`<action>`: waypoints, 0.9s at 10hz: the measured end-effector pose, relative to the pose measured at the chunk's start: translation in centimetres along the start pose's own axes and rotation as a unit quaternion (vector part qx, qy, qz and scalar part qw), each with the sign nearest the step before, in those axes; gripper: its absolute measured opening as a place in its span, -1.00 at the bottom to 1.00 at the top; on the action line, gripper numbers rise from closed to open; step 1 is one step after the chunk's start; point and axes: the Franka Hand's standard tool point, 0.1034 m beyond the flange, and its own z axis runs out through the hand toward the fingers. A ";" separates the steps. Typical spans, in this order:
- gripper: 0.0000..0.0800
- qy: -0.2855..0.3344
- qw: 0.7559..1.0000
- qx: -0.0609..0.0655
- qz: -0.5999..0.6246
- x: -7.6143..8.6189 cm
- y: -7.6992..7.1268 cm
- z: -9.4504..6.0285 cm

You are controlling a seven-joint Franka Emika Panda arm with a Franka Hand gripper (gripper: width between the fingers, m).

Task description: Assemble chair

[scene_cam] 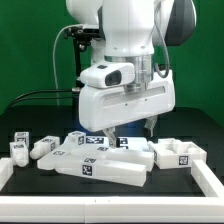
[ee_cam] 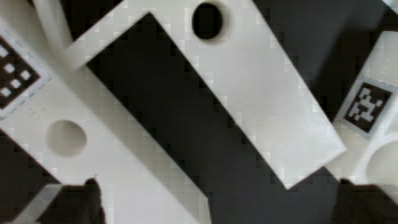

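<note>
The chair lies as loose white pieces with black-and-white tags on the black table. A flat slab (scene_cam: pixel 100 166) lies in front, small blocks (scene_cam: pixel 24 146) at the exterior view's left, and a chunky piece (scene_cam: pixel 176 155) at its right. My gripper (scene_cam: pixel 131 128) hangs just above the middle of the pile, open, with nothing between its fingers. In the wrist view my gripper (ee_cam: pixel 214 205) stands wide over a long slab with a round hole (ee_cam: pixel 231 95). A second holed slab (ee_cam: pixel 71 135) lies beside it, and a tagged piece (ee_cam: pixel 370 105) sits off to one side.
A raised white border (scene_cam: pixel 212 182) runs along the front of the black table and partway up its sides. A green backdrop stands behind the arm, and black cables hang at the exterior view's left.
</note>
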 end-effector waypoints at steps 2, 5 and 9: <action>0.62 -0.009 0.995 -0.001 -0.096 -0.5 2.8 1.6; 0.62 0.000 0.991 -0.015 -0.133 -0.6 4.4 3.3; 0.62 -0.008 0.991 -0.008 -0.137 -1.3 5.1 4.2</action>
